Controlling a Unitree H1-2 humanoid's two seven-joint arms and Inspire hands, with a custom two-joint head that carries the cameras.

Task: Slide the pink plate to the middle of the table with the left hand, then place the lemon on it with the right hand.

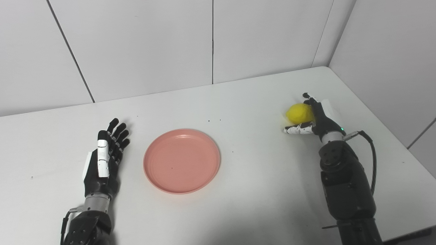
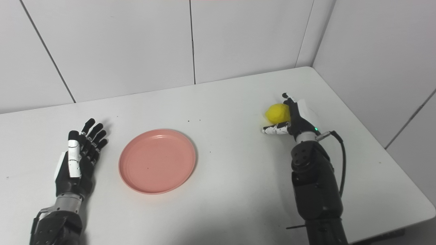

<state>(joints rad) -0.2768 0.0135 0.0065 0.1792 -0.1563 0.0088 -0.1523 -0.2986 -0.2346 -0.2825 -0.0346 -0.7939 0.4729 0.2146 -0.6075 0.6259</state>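
Cupping lemon (image 1: 299, 113) — R hand (image 1: 311, 119), plate (image 1: 182, 161) apart

Hiding the lemon's (image 1: 299, 113) far side behind the right hand (image 1: 315, 119); unclear whether gripping or merely touching.

The white table (image 1: 259, 190) bears the pink plate (image 1: 181, 160) near its middle and, apparently, the lemon (image 1: 299, 113) far right.

Even, bright overhead light; white worktop (image 1: 259, 177) nearly washed out. Soft faint shadows beside the pink plate (image 1: 182, 161) and arms. Focus sharp throughout, no glare, slight grain.
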